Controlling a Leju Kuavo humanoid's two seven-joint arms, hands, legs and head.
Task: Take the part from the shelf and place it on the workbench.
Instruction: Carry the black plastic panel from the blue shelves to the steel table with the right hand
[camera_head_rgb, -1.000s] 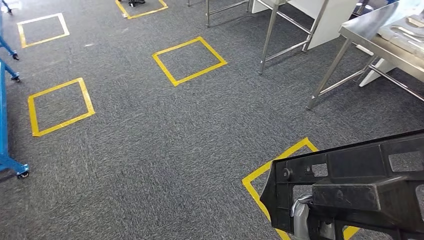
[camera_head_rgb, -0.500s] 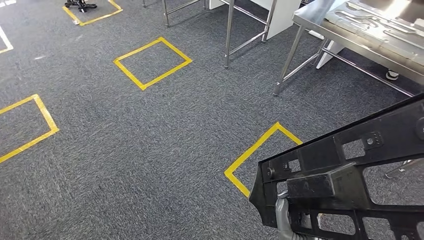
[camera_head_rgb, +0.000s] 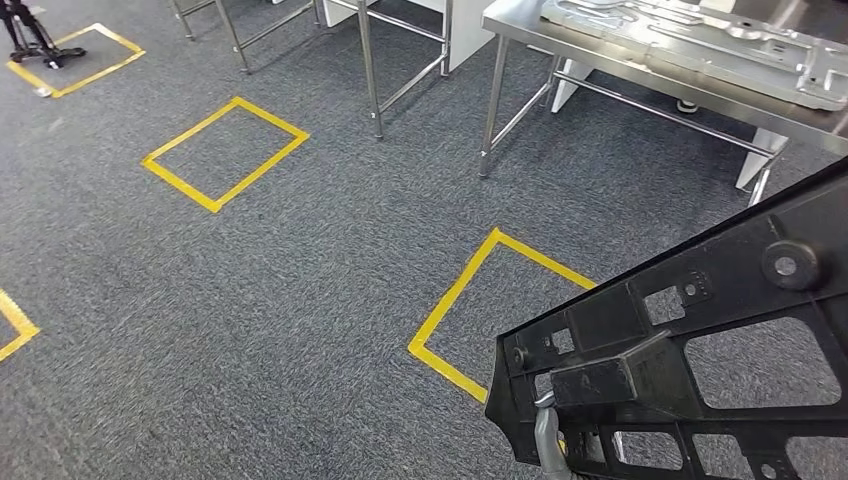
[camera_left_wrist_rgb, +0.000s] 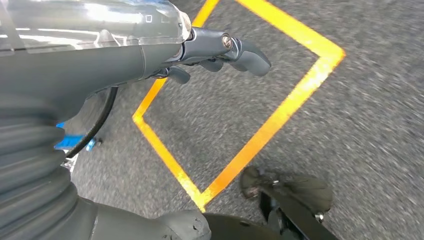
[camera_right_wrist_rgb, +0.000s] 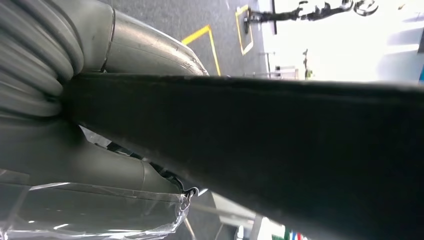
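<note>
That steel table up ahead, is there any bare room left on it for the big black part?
Not much shows. The steel table carries a long silvery metal panel over most of its visible top. A bare strip runs along the near edge, and a small patch sits at the left corner. The black part looks far wider than either.

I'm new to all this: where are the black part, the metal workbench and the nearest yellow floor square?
Black part (camera_head_rgb: 700, 345), head view, its upper bar.
Metal workbench (camera_head_rgb: 640, 68), head view, front edge.
Yellow floor square (camera_head_rgb: 450, 300), head view, left tape line.
</note>
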